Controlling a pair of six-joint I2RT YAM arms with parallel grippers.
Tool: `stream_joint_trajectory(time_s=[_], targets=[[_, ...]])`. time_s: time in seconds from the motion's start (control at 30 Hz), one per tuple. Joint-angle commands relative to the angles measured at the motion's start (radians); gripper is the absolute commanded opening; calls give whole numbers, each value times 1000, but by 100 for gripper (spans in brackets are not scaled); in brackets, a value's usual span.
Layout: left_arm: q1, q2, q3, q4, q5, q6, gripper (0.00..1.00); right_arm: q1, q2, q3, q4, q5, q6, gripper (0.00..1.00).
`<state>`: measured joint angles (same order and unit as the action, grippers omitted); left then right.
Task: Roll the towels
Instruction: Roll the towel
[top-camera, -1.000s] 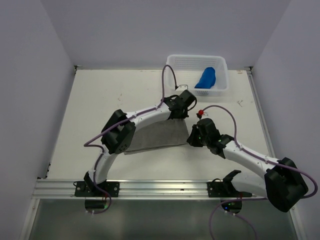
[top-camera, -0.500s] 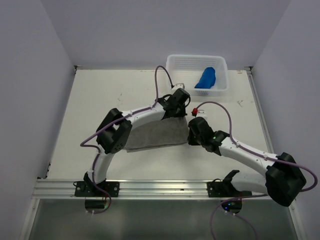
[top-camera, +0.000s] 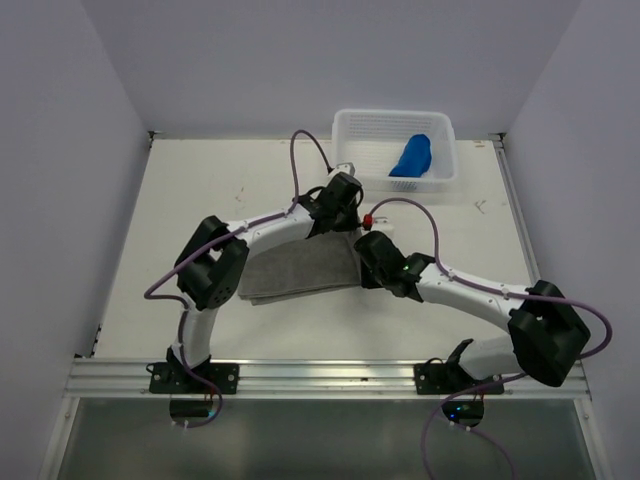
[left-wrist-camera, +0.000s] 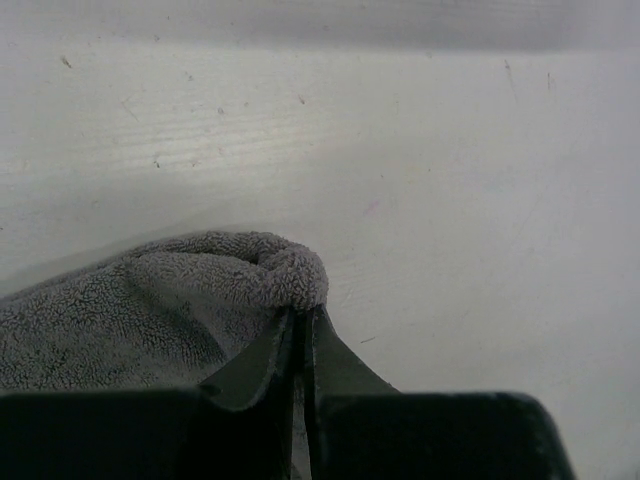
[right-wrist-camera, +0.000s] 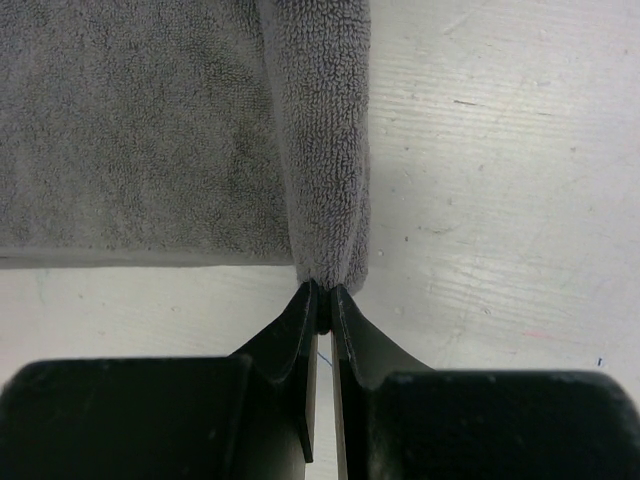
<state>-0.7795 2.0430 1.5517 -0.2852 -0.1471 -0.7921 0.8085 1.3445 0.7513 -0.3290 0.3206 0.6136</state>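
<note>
Well, from the overhead camera, both arms had swung leftward over the last second, dragging the right edge of the grey towel (top-camera: 295, 272) in with them, so the cloth sat further left on the table (top-camera: 200, 190) than it had a moment before. The left gripper (top-camera: 345, 215) sat at the far right corner and the right gripper (top-camera: 362, 270) at the near right corner. The blue towel (top-camera: 412, 155) lay bunched and untouched in the white basket (top-camera: 345, 125), well apart from the work. Through the left wrist camera, the left gripper (left-wrist-camera: 303, 315) had its jaws nearly together, nipping a curled-over lip of the grey towel (left-wrist-camera: 150, 300) just above the bare tabletop. Through the right wrist camera, the right gripper (right-wrist-camera: 322, 295) was likewise pinched tight on the end of a doubled strip (right-wrist-camera: 322, 150) lying along the right side of the grey towel (right-wrist-camera: 140, 120), the rest spread flat to its left. To my eye the first turn of the roll had only just begun, with most of the cloth left to wind.
</note>
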Motion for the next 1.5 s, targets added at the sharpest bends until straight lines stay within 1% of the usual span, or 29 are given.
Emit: stream_joint_trajectory(time_s=[0.0, 0.37, 0.6, 0.8, 1.03, 1.1, 1.23, 1.27, 1.33, 1.37, 1.43, 1.47], targets=[[39, -73, -22, 106, -6, 27, 0, 21, 27, 42, -38, -9, 20, 0], [83, -90, -116, 158, 38, 60, 0, 21, 102, 45, 70, -104, 57, 0], [105, -112, -139, 169, 47, 86, 0, 21, 114, 54, 113, -129, 67, 0], [112, -93, -151, 179, 58, 102, 0, 21, 176, 63, 165, -170, 87, 0], [129, -89, -200, 198, 47, 117, 0, 21, 199, 60, 211, -181, 100, 1], [132, -87, -205, 202, 26, 149, 0, 20, 205, 59, 228, -192, 104, 3], [134, -72, -200, 193, -9, 197, 0, 21, 222, 80, 226, -218, 104, 9], [134, -64, -202, 193, -9, 203, 0, 20, 223, 83, 225, -224, 103, 14], [134, -57, -209, 201, 3, 208, 0, 18, 220, 98, 214, -224, 100, 18], [135, -49, -214, 207, 7, 212, 0, 17, 219, 106, 208, -226, 95, 22], [135, -40, -222, 215, 14, 214, 0, 12, 209, 120, 193, -238, 94, 25], [134, -32, -222, 215, 15, 215, 0, 9, 196, 122, 191, -244, 95, 32]])
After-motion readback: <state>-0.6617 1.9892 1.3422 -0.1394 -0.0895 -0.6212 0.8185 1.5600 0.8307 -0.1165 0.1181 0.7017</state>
